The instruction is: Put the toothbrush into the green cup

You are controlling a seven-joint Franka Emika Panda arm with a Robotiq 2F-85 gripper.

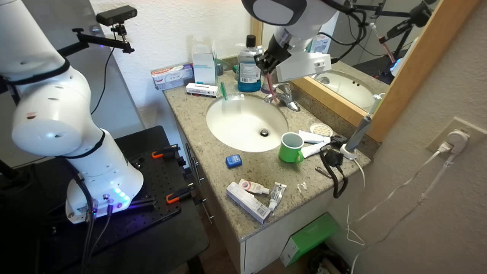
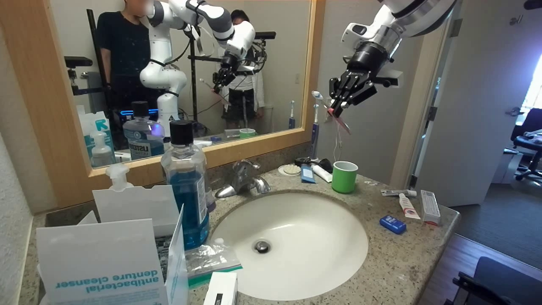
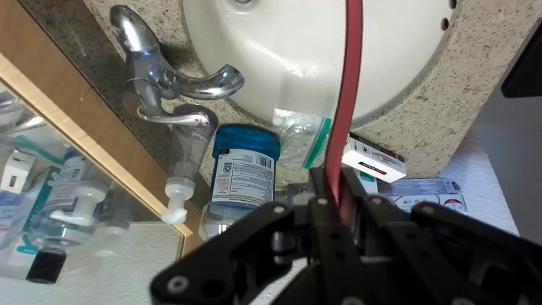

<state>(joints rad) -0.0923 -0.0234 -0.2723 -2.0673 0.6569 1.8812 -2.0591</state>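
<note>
A red-handled toothbrush (image 3: 347,91) is held in the air, clasped between the fingers of the gripper (image 3: 334,182); in an exterior view it is seen tilted, its head end raised and the tip of its handle pointed down. The green mug (image 2: 344,180) is placed upright on the speckled countertop (image 1: 217,167), lower than the toothbrush and just beside the white sink basin (image 1: 239,121). Near the mug, a blue tube (image 2: 308,173) and a white tube (image 2: 322,173) are laid flat, and an electric toothbrush (image 2: 314,137) is stood upright by the wooden mirror frame (image 2: 271,143). Farther off, a small blue case (image 2: 393,224), two small tubes (image 2: 408,206) and a white carton (image 2: 430,206) are spread toward the countertop's corner. Near the chrome faucet (image 3: 211,87), a pump bottle (image 3: 186,156) is set beside a mouthwash bottle (image 3: 243,176). An opened denture cleanser box (image 2: 101,258) is also seen in an exterior view, next to the mouthwash bottle.
</note>
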